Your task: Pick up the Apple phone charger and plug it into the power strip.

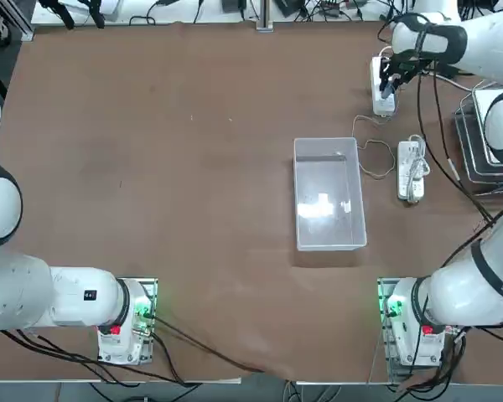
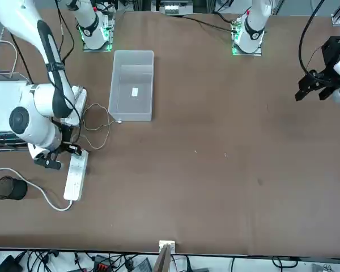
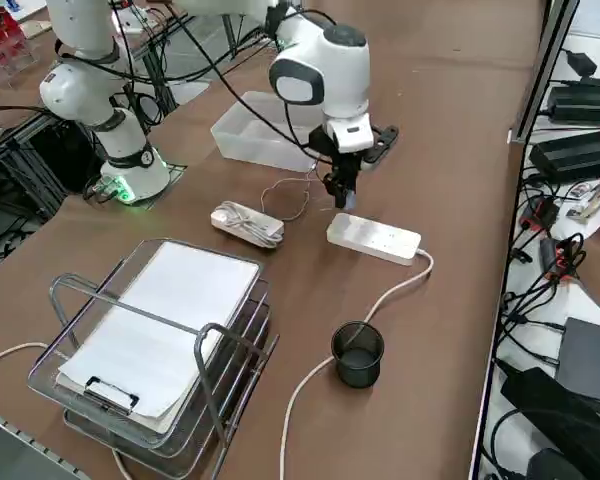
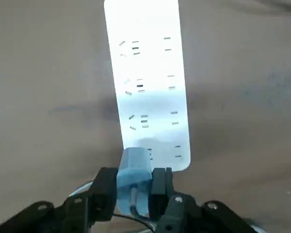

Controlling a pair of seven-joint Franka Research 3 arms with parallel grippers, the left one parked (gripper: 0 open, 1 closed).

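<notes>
My right gripper is shut on the Apple phone charger, a small pale cube held between the two black fingers. Its thin white cable trails in loops over the table toward the clear bin. The charger hangs right at the near end of the power strip, a long white bar with a row of sockets. From the side, the gripper points straight down just over the power strip's end. I cannot tell whether the prongs touch a socket.
A clear plastic bin stands mid-table. A shorter white strip with bundled cord lies beside it. A black cup and a wire paper tray sit near the table's right edge. The power strip's thick cord curves past the cup.
</notes>
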